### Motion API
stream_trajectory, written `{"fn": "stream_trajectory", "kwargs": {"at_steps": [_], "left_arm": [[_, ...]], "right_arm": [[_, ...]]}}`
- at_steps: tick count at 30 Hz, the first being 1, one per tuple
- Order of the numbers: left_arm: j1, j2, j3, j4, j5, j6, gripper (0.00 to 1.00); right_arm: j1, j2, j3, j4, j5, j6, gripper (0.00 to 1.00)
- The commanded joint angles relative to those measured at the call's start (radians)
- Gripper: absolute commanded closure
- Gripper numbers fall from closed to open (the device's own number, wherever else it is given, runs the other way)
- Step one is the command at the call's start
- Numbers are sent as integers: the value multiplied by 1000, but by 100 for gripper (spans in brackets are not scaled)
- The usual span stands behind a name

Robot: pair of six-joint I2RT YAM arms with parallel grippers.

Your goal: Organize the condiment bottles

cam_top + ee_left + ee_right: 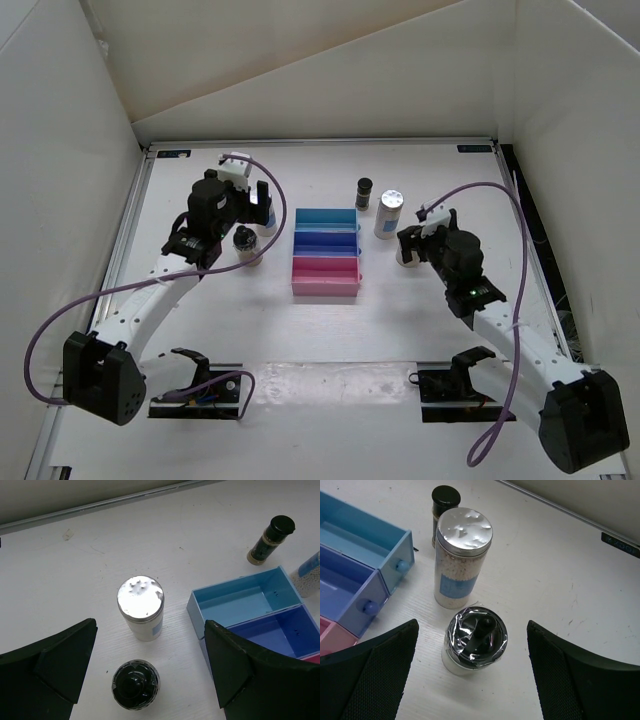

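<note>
Top view: the rack (325, 252) sits mid-frame on the bench (300, 335). The slim dark bottle (364, 193) and a white shaker (389, 213) stand at its upper right.

Left wrist view: your left fingers (60, 665) are spread apart and empty. A silver-lidded shaker (141, 607) and a dark-topped jar (135, 685) are framed between them.

Right wrist view: your right fingers (375, 675) are spread and empty, with a wrapped-top jar (475, 640) at lower centre.

Top view: high behind arm bases (100, 375), looking down on whole table (400, 330). 2 wrist views: close, tilted down, from opposite sides of rack (240, 587); both share rack, dark bottle (270, 539).
</note>
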Motion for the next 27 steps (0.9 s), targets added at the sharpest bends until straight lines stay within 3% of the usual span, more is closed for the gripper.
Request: {"fn": "stream_trajectory", "kwargs": {"at_steps": [1, 12, 18, 27], "left_arm": [[19, -3, -10, 52, 35, -46, 0], [25, 1, -3, 59, 62, -49, 0], [20, 6, 7, 55, 62, -37, 0], [22, 23, 7, 62, 59, -32, 0]], "right_arm": [[-27, 16, -23, 151, -39, 0, 10], [-125, 120, -105, 401, -105, 40, 14], [-159, 203, -152, 539, -141, 141, 15], [-190, 280, -180, 665, -198, 208, 26]]}}
